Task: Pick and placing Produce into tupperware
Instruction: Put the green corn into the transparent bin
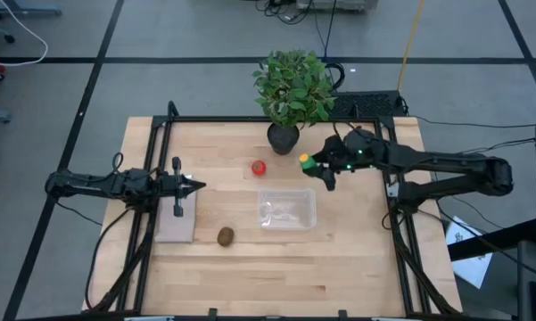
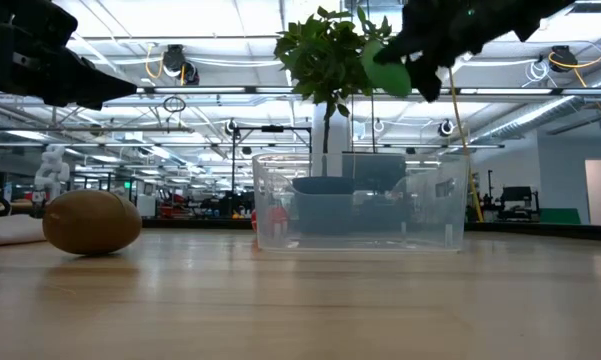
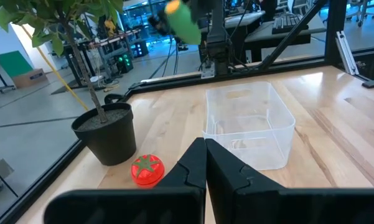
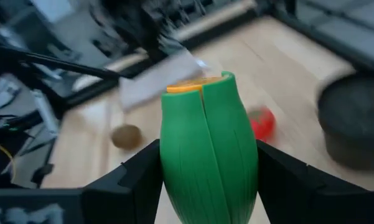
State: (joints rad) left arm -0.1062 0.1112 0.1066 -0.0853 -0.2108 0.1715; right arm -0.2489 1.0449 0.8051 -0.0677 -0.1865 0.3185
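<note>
- Right arm reaches in from its side, stretched long and high, wrist turned inward.
- Right tool is up in the air, its two dark fingers clamped on either flank of the green oblong piece, orange end pointing away from the wrist.
- Left arm lies straight out, waiting at its own side.
- Left tool has its fingers pressed together, holding nothing.

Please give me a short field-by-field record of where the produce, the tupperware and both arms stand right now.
green produce: held in the right tool, lifted above the table, beside the potted plant
tomato: on the table, in front of the plant pot
kiwi: on the table, near the grey slab
tupperware: holds no produce
left tool: shut, holding nothing, above the slab
placed so far: none
</note>
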